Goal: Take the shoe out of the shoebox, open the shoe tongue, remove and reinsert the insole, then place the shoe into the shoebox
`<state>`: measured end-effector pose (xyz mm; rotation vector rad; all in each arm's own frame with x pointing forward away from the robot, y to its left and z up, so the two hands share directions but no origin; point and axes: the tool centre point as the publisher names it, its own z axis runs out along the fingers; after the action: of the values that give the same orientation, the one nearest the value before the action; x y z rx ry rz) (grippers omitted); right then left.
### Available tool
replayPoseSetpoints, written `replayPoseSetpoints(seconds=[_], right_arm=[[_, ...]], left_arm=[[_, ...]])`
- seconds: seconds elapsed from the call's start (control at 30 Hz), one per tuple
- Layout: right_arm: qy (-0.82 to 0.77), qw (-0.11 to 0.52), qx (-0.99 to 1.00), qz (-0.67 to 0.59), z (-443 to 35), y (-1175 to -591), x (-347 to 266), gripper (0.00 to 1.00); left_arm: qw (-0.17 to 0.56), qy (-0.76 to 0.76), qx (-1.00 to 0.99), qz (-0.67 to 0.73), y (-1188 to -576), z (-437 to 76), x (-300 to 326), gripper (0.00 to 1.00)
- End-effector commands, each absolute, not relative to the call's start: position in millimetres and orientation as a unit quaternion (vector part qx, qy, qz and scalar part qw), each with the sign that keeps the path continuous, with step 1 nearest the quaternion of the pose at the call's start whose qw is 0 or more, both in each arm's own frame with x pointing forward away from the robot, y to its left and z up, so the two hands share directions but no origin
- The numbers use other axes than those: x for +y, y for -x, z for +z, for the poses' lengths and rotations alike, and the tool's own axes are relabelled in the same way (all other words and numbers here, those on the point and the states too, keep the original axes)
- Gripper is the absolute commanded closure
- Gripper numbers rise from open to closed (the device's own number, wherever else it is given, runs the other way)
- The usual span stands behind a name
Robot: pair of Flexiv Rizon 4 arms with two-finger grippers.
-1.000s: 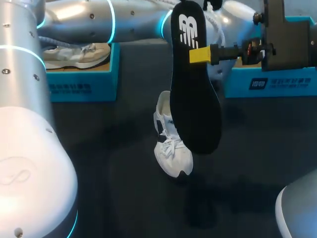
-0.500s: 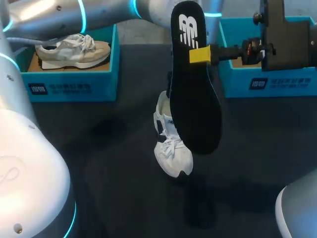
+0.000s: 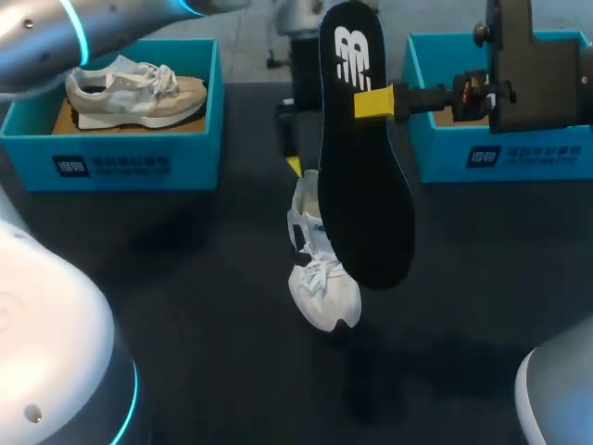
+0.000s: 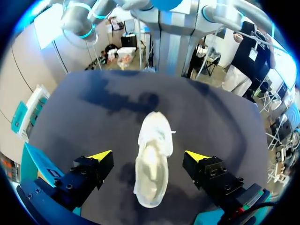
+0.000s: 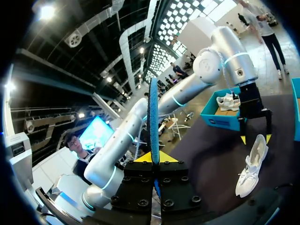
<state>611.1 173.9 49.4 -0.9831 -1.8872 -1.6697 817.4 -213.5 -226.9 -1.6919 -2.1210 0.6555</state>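
While one insole [image 3: 363, 176] hangs, two shoes [image 3: 322, 278] and two shoeboxes [image 3: 519, 158] sit.

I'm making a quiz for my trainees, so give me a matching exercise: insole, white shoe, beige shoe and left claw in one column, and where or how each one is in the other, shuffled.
1 insole
2 white shoe
3 beige shoe
4 left claw

A inside a teal shoebox
B on the dark table
C open, above the white shoe
D clamped in the right claw

Pairs: 1-D, 2-B, 3-A, 4-C
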Motion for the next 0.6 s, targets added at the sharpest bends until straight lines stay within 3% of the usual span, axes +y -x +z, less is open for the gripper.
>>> replayPoseSetpoints(seconds=[0.03, 0.6], right_arm=[[0.355, 0.217, -0.681, -0.602, 49.4, -612.4, 176.2, 1.0], [0.355, 0.217, -0.681, -0.602, 49.4, -612.4, 176.2, 1.0]], left_arm=[[0.102, 0.569, -0.757, 0.307, -810.9, -215.4, -185.5, 0.0], [0.102, 0.569, -0.757, 0.307, -810.9, -215.4, -185.5, 0.0]])
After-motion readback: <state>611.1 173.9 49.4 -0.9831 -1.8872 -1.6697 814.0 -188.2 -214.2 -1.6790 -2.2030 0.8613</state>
